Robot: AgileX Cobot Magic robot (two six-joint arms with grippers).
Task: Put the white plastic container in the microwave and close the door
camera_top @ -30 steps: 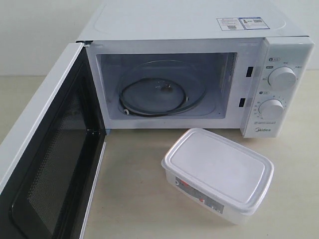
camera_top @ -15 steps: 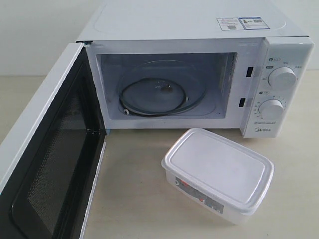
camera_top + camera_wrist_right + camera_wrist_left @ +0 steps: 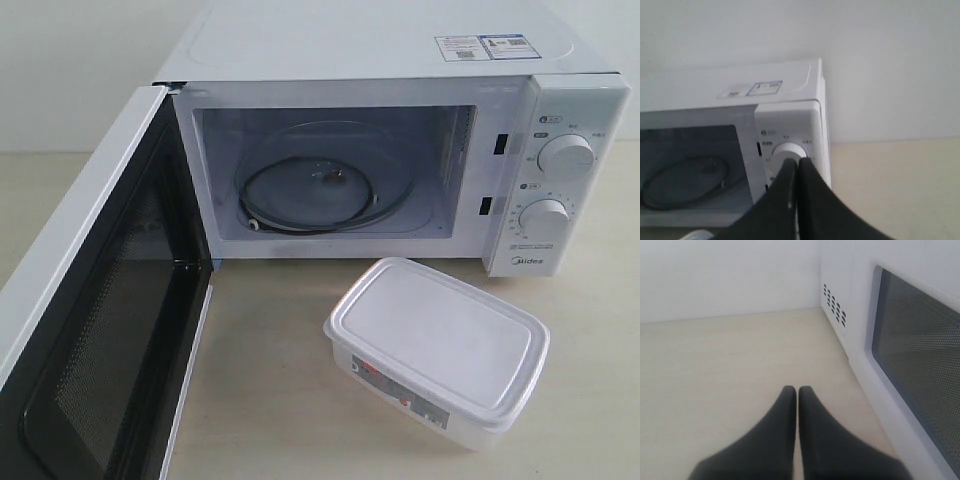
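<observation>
The white plastic container (image 3: 437, 350), rounded and translucent under a flat rimmed lid, sits on the pale matte table (image 3: 270, 370) just before the boxy microwave (image 3: 380, 50). The mesh-faced door (image 3: 100, 330) stands wide open, showing the glass turntable (image 3: 325, 185). The left gripper (image 3: 798, 392) and the right gripper (image 3: 798, 164), both smooth, black and tapered, are pinched together, seemingly on nothing, though the right wrist view is soft.

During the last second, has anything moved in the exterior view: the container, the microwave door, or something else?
Nothing visibly changed. The white plastic container sits in the same place on the table in front of the microwave, with its lid on, and the door stands wide open as before.
</observation>
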